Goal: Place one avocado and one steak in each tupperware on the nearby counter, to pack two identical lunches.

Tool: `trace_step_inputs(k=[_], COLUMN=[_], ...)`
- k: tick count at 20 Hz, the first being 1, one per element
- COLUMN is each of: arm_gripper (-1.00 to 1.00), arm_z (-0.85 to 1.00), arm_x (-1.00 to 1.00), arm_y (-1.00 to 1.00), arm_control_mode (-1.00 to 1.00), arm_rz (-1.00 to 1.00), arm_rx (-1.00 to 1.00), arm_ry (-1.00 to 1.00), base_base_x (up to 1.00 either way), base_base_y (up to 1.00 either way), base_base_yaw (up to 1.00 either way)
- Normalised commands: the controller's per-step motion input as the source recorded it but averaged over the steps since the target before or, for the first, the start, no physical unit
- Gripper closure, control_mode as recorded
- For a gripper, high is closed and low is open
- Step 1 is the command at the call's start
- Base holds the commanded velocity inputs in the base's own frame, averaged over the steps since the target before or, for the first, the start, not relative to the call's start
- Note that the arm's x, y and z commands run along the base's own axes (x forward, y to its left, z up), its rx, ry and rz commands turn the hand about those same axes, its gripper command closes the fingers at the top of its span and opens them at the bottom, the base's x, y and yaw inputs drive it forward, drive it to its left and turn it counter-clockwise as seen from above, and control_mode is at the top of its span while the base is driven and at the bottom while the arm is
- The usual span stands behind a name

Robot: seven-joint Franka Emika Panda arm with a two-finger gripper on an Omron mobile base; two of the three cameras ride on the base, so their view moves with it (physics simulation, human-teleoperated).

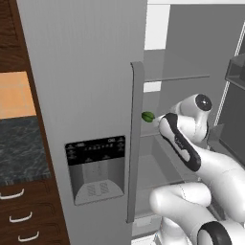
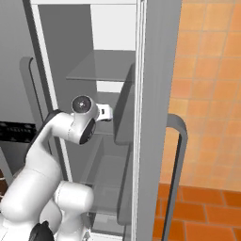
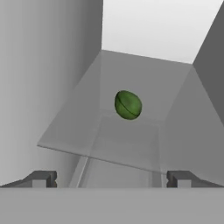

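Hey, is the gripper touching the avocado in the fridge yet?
Apart. In the hand view the avocado sits back on the glass shelf, with bare shelf between it and the open gripper, whose fingertips stand wide at the bottom edge.

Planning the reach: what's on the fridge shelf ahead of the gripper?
One avocado sits on the glass shelf, alone in the hand view. The open gripper is short of it. The fridge door hides the shelf's left part from the base.

Avocado (image 3: 127,105) on fridge shelf (image 3: 131,131), fingers (image 3: 41,178) before it
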Motion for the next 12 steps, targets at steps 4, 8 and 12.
trace_step_inputs(k=[4, 8, 12], arm_gripper=[-1.00, -1.00, -1.00], arm_z=[-0.15, -0.29, -0.31], arm_x=[0.24, 0.30, 0.36], arm_y=[0.00, -0.03, -0.04], arm_control_mode=[-1.00, -1.00, -1.00], arm_rz=[-0.06, -0.03, 0.00], arm_rx=[0.03, 0.02, 0.01], arm_ry=[0.06, 0.05, 0.02], base_base_x=[0.00, 0.00, 0.00], base_base_y=[0.00, 0.00, 0.00], base_base_yaw=[0.00, 0.00, 0.00])
